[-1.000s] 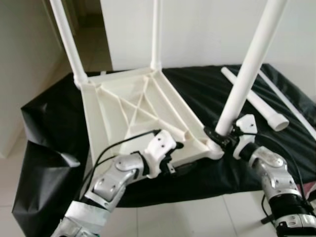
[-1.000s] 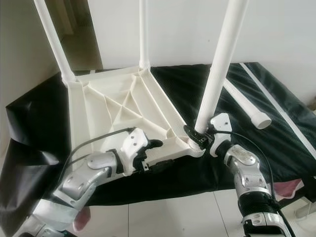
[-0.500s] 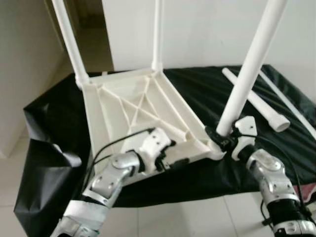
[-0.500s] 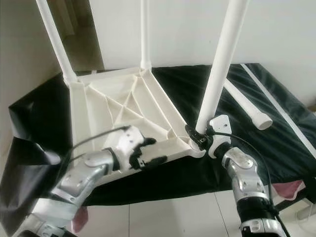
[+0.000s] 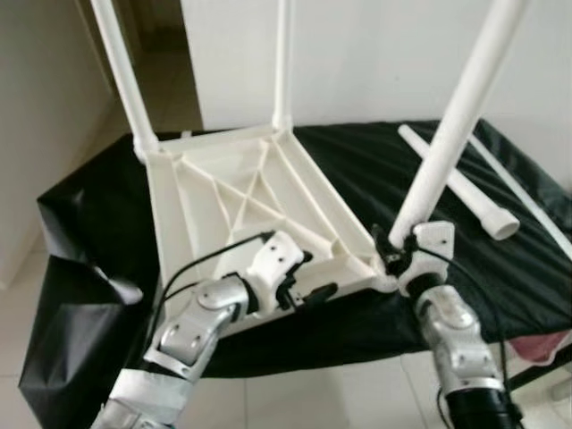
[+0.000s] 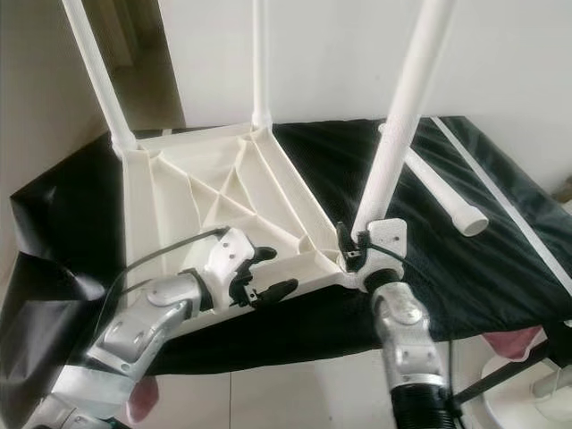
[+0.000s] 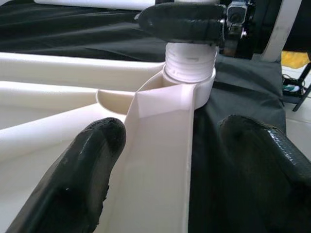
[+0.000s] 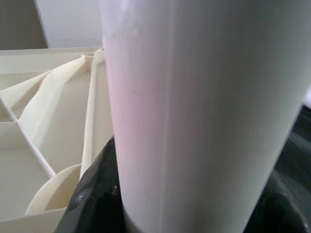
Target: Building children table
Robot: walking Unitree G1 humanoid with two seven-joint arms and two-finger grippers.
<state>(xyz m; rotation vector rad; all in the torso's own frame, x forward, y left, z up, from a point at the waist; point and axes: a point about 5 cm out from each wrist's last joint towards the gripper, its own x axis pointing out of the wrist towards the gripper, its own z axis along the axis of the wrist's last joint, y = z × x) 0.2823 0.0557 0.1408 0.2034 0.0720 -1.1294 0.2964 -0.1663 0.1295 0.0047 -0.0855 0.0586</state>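
The white table top (image 5: pixel 241 197) lies upside down on a black cloth (image 5: pixel 89 232). Two white legs (image 5: pixel 125 80) (image 5: pixel 283 63) stand in its far corners. A third leg (image 5: pixel 447 134) rises, slightly tilted, from the near right corner socket (image 7: pixel 189 73). My right gripper (image 5: pixel 393 255) is shut on the base of this leg (image 8: pixel 194 111). My left gripper (image 5: pixel 313 275) is open and straddles the near rim of the top just left of that corner. In the left wrist view its fingers (image 7: pixel 92 165) stand on either side of the rim.
A loose white leg (image 5: pixel 465 188) lies on the cloth at the right, with a thin white strip (image 6: pixel 500 192) beyond it. The covered surface ends just in front of my arms, above white floor tiles. A white wall stands close behind. Something pink (image 5: pixel 545 344) sits low at the right.
My right forearm has swung left, under the near right corner, and the wrist has turned around the leg's base while still gripping it. My left gripper has stayed at the near rim.
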